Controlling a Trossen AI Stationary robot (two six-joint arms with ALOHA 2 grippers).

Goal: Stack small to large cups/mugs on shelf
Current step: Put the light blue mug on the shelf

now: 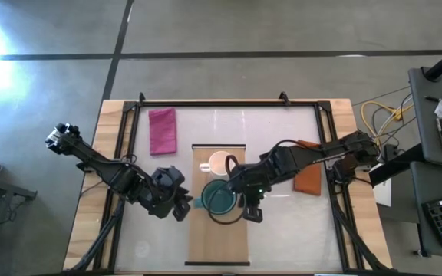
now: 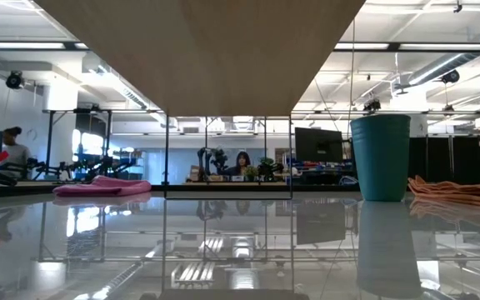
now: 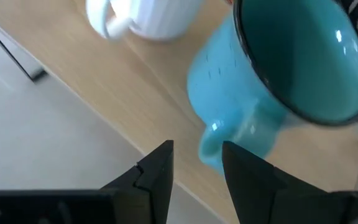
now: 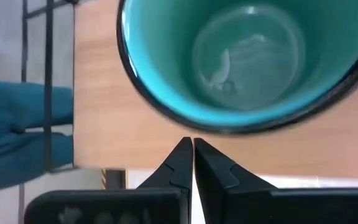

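Note:
The teal mug (image 1: 218,198) stands on its base on the light-wood shelf (image 1: 218,238), with the cream mug (image 1: 219,163) just behind it, also on the board. My left gripper (image 3: 196,163) is open at the mug's left side (image 1: 181,203). The mug's handle (image 3: 215,142) sits just ahead of the gap between the fingers. My right gripper (image 4: 192,149) is shut, close to the mug's dark rim (image 4: 185,124), at the mug's right near side (image 1: 252,211). The dark green cup (image 2: 380,157) stands upright on the tabletop to the right of the shelf; the high view does not show it. My right gripper's shut fingertips (image 4: 185,148) lie right beside the teal mug's outer wall, just under the rim. I cannot tell whether they touch it. The mug stays upright on the shelf.
A magenta cloth (image 1: 163,130) lies on the table left of the shelf, and an orange cloth (image 1: 308,178) lies to its right, partly under my right arm. A dark frame (image 1: 133,123) runs along the table's left, far and right sides. The shelf's underside (image 2: 198,50) spans the top of the low view.

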